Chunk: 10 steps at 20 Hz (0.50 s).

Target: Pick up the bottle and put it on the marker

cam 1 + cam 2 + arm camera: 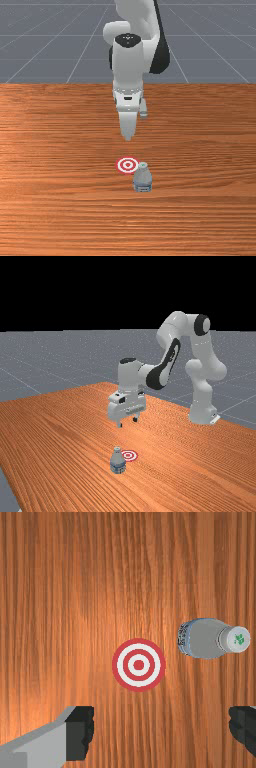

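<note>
Bottle (142,181) stood upright just beside the red-and-white bullseye marker (127,165), seemingly light, smooth and slippery, best clasped mid-body; higher than the marker hung the two-finger gripper (127,422), spread wide, empty.

A grained orange-brown wooden table (55,431) — pale-lined grey floor (30,358) beyond, black background (100,291) above.

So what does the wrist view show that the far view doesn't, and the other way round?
Wrist view: the green print on the cap of the bottle, and the gap between bottle and marker. Far view: the arm's base and the bottle standing upright in profile. Both: the bottle beside the marker, not on it, and the fingers open.
</note>
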Tool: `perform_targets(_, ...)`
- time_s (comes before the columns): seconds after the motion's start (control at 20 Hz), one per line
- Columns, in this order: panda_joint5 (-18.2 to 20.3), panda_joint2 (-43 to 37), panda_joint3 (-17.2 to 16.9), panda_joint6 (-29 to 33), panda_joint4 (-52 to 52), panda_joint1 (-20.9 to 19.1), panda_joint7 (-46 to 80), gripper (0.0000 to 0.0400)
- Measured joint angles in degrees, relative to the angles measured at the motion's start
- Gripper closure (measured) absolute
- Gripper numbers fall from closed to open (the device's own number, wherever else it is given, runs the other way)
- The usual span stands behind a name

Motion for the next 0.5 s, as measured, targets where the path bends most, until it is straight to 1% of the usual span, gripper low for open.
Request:
perform_targets(0.05, 0.0, -2.2, 0.0, 1.4, -3.6, 0.0, 0.0, 0.0157)
perform_targets(0.1, 0.0, -4.6, 0.0, 2.7, -7.3, 0.0, 0.0, 0.0252)
perform_targets(0.15, 0.0, -7.0, 0.0, 3.9, -10.9, 0.0, 0.0, 0.0310)
perform_targets(0.2, 0.0, -9.4, 0.0, 5.0, -14.4, 0.0, 0.0, 0.0346)
perform_targets(0.25, 0.0, -11.8, 0.0, 6.0, -17.8, 0.0, 0.0, 0.0367)
perform_targets(0.3, 0.1, -12.1, -0.3, 5.7, -18.0, 0.3, 2.6, 0.0223)
perform_targets(0.35, 0.1, -12.3, -0.2, 5.6, -17.9, 0.2, 2.0, 0.0135)
perform_targets(0.4, 0.0, -12.4, -0.1, 5.4, -17.9, 0.1, 1.2, 0.0082)
perform_targets(0.45, 0.0, -12.6, -0.1, 5.0, -17.9, 0.1, 1.5, 0.0050)
perform_targets(0.5, 0.8, -12.9, 0.1, 4.8, -17.8, -0.1, -0.2, 0.0030)
